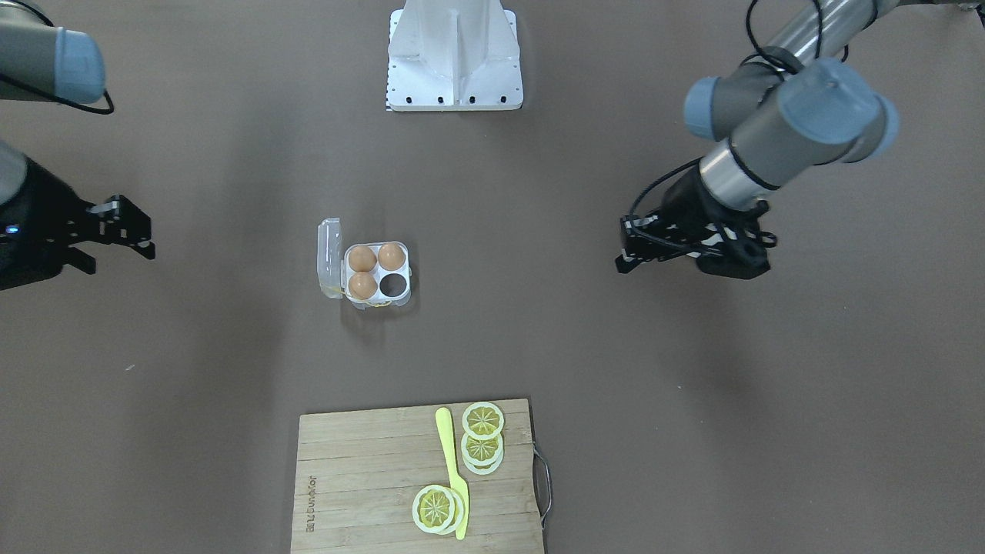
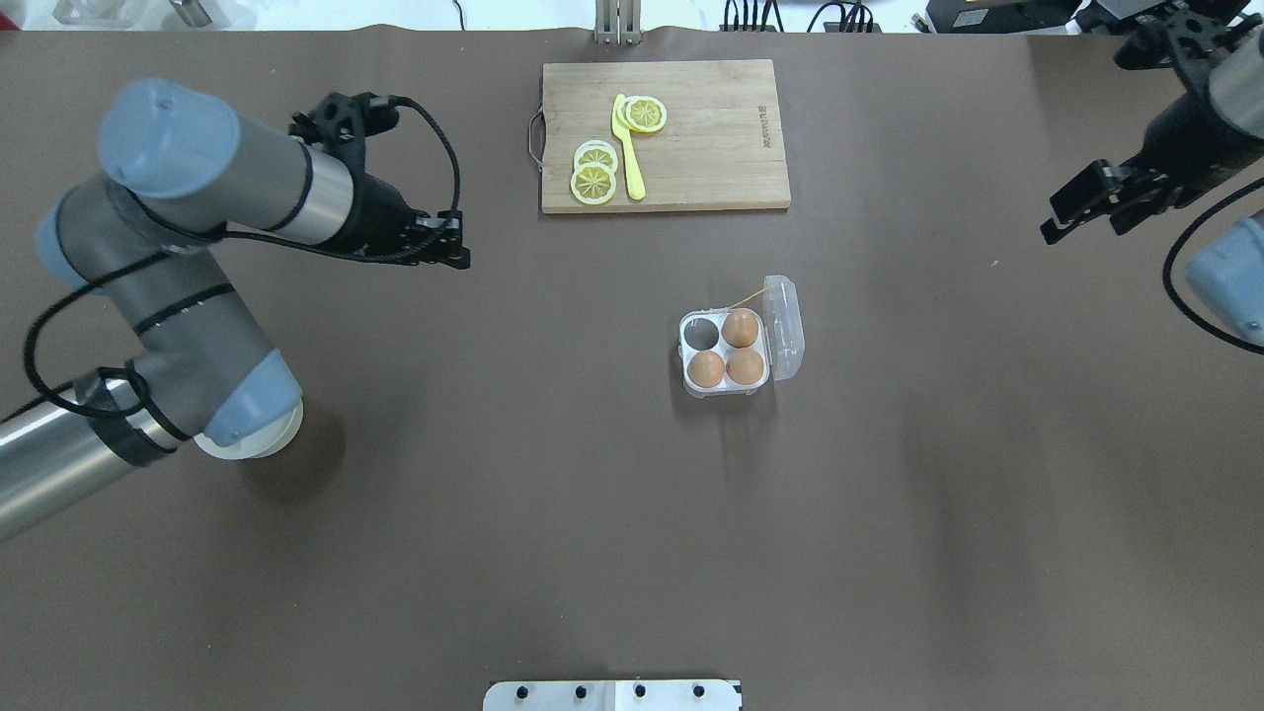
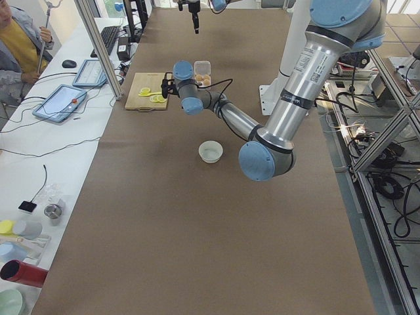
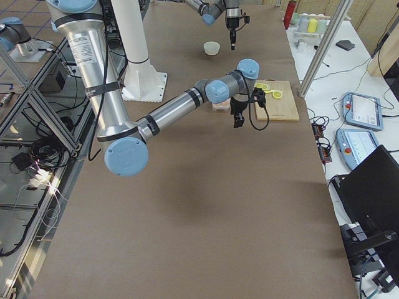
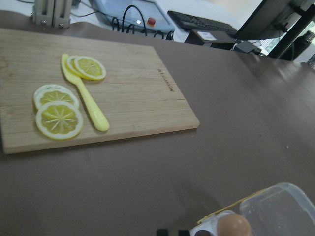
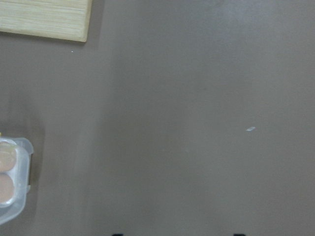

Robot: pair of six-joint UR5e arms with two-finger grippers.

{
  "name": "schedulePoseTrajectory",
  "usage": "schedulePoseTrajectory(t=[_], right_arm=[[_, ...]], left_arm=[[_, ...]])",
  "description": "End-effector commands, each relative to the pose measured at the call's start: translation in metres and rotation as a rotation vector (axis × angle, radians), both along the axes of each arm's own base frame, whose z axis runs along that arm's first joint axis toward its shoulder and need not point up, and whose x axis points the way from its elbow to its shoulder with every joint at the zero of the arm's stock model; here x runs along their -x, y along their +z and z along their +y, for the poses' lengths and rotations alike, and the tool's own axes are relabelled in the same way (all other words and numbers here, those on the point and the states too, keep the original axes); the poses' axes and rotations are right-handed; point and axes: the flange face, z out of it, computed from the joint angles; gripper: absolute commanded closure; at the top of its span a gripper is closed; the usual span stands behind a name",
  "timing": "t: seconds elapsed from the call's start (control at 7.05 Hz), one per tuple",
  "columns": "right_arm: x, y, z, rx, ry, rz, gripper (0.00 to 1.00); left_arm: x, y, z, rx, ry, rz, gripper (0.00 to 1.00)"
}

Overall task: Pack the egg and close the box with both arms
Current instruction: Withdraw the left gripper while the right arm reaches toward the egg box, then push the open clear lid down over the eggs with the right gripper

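The clear box (image 2: 691,387) stands open mid-table, its lid (image 2: 786,326) folded out to the side. Three orange-brown eggs (image 2: 741,327) fill three cups; the fourth cup (image 2: 702,335) is empty. The box also shows in the front view (image 1: 403,302). My left gripper (image 2: 454,252) hangs well to the box's left, empty, its fingertips close together at the bottom of the left wrist view, where one egg (image 5: 235,225) and the lid (image 5: 275,211) show. My right gripper (image 2: 1055,222) is open and empty, far to the box's right; the right wrist view shows the box's edge (image 6: 22,196).
A wooden cutting board (image 2: 711,148) with lemon slices (image 2: 593,181) and a yellow knife (image 2: 628,148) lies beyond the box. A white bowl (image 3: 210,151) sits under my left arm's elbow. The white pedestal (image 1: 455,58) stands at the robot's side of the table.
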Motion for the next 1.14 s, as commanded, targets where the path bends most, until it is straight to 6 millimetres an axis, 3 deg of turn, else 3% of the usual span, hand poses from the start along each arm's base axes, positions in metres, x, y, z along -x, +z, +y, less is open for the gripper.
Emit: schedulePoseTrajectory(t=[0.0,0.14,0.28,0.43,0.71,0.99], right_arm=[[0.081,-0.022,0.028,-0.018,0.039,0.011,0.80],[0.098,-0.025,0.037,-0.012,0.055,-0.001,0.81],[0.109,-0.026,0.043,-0.008,0.051,-0.002,0.81],[0.121,-0.031,0.049,-0.012,0.050,-0.003,0.82],[0.147,-0.047,0.062,0.002,0.074,-0.012,1.00],[0.153,-0.055,0.065,0.011,0.083,-0.028,1.00]], left_arm=[[0.104,0.065,0.018,0.137,-0.016,0.010,1.00],[0.131,0.081,0.025,0.148,-0.051,0.001,0.49],[0.161,0.110,0.041,0.142,-0.077,-0.012,0.21],[0.202,0.145,0.058,0.110,-0.099,-0.019,0.02],[0.262,0.190,0.077,0.065,-0.137,-0.045,0.02],[0.290,0.224,0.089,0.046,-0.157,-0.081,0.02]])
